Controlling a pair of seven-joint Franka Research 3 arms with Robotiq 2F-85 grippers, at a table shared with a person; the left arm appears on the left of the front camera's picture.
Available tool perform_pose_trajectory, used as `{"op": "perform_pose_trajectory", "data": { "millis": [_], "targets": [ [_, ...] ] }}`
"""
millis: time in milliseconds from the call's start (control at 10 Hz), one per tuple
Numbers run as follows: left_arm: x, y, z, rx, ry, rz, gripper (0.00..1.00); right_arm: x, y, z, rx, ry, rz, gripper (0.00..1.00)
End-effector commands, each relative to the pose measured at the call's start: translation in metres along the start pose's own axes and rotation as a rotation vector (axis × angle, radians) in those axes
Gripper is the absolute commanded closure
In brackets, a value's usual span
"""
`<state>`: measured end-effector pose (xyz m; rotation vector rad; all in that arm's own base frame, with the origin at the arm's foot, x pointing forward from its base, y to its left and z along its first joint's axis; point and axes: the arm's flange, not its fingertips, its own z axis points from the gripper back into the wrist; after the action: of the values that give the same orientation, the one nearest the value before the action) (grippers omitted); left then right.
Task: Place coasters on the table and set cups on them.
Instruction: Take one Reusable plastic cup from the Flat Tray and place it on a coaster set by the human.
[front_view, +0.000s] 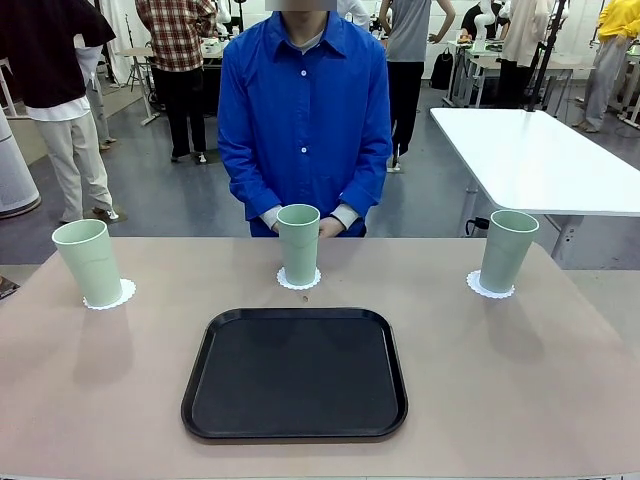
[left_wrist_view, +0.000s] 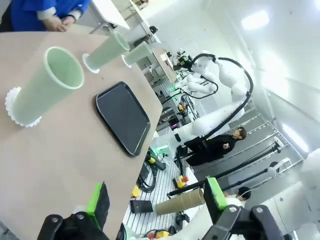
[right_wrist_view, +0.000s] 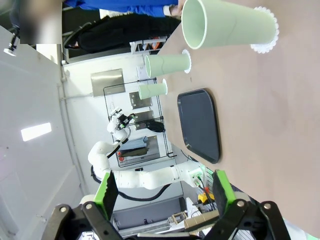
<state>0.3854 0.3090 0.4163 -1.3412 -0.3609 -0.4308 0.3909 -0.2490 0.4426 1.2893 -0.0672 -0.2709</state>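
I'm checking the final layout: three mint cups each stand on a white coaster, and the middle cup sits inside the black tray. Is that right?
Not quite. The middle cup stands on its coaster on the table, beyond the black tray, not inside it; the front view shows this. The other two cups do stand on coasters.

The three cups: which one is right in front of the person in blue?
The middle cup, on its coaster just beyond the black tray. The other two cups stand out near the table's left and right ends.
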Motion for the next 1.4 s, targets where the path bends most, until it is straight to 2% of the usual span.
{"op": "perform_pose_trajectory", "data": {
  "millis": [0,300,800,900,1300],
  "targets": [
    [0.015,0.006,0.049,0.002,0.053,0.044,0.0,-0.003,0.001,-0.001,0.005,-0.001,0.002,0.0],
    [0.006,0.022,0.059,0.035,0.041,0.088,0.0,-0.003,0.001,-0.001,0.005,-0.001,0.002,0.0],
    [-0.002,0.009,0.063,0.105,-0.007,0.088,0.0,-0.003,0.001,-0.001,0.005,-0.001,0.002,0.0],
    [-0.009,0.018,0.057,0.072,-0.006,0.089,0.0,-0.003,0.001,-0.001,0.005,-0.001,0.002,0.0],
    [-0.009,0.018,0.057,0.072,-0.006,0.089,0.0,-0.003,0.001,-0.001,0.005,-0.001,0.002,0.0]
  ]
}}
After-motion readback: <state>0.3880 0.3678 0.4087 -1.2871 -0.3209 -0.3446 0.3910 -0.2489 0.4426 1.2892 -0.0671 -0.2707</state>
